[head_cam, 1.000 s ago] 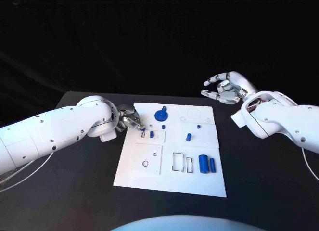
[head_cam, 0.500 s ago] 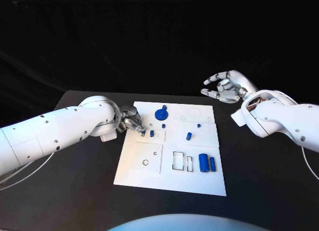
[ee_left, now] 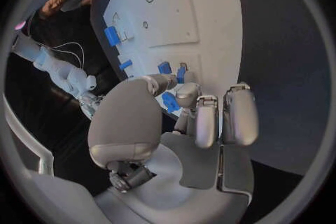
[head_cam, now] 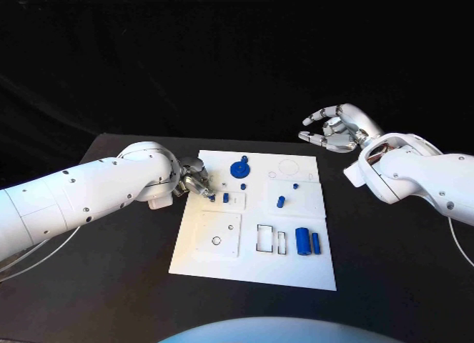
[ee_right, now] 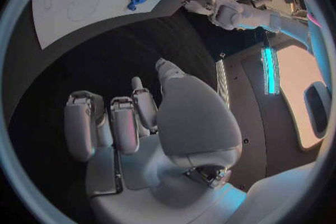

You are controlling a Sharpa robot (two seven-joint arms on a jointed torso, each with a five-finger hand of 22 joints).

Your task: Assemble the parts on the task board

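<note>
Left hand crept forward over task board.

You're looking at what appears to be a robotics lab or test cell. A black table stands against a dark backdrop, and it carries a white task board with cut-out recesses and small blue parts. Loose cables run past the edge, and a lit cyan strip, possibly a light fixture, glows off to the side.

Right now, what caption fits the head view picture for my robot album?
Left hand reaches small blue parts at the white task board edge; right hand hovers empty beyond it.
</note>
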